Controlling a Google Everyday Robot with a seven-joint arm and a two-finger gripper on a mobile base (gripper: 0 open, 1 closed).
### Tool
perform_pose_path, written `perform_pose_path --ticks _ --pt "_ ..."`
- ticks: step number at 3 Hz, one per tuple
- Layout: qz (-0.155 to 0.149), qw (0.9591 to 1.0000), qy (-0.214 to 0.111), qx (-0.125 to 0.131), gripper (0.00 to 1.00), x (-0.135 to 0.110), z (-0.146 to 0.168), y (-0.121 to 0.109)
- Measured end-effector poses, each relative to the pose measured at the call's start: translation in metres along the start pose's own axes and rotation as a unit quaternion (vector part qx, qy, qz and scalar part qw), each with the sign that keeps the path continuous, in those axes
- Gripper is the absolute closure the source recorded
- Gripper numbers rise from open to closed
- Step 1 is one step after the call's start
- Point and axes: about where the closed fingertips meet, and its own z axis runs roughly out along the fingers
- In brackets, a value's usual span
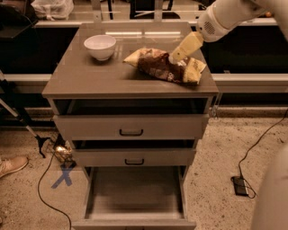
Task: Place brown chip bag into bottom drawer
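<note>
On top of the grey-brown cabinet, the surface [90, 78] carries two items: a white bowl [100, 46] at back left and the brown chip bag [157, 67] lying flat toward the right edge, cream ends pointing left and right. Bowl and bag well apart.

Gripper [174, 57] reaches down from the upper right on a white arm [225, 18]; its cream tip is at the bag's upper right part; whether it touches the foil is unclear. Cannot tell whether it is released or clenched.

Top drawer [130, 126] and middle drawer [134, 157], each with a black curved handle, stand slightly ajar. Bottom drawer [135, 193] pulled far out, grey floor bare.

Room: speckled floor [216, 148], blue tape cross [63, 176] left of the cabinet, a shoe [12, 165] at the left edge, black cable [265, 134] running to a small power brick [240, 185] at right. Dark benches behind; a plastic bag [53, 7] at top left.
</note>
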Motion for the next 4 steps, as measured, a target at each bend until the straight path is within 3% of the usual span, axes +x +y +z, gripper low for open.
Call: perform_pose_path --ticks 1,2,3,4 --pt "0.025 0.9994 0.009 -0.024 0.0 -0.014 0.045 0.0" --pt "0.05 0.9976 0.024 -0.043 0.19 -0.014 0.073 0.003" --pt "0.08 0.9942 0.036 -0.062 0.5 -0.004 0.092 0.006" --pt "0.098 0.9918 0.04 -0.071 0.73 0.003 0.095 0.006"
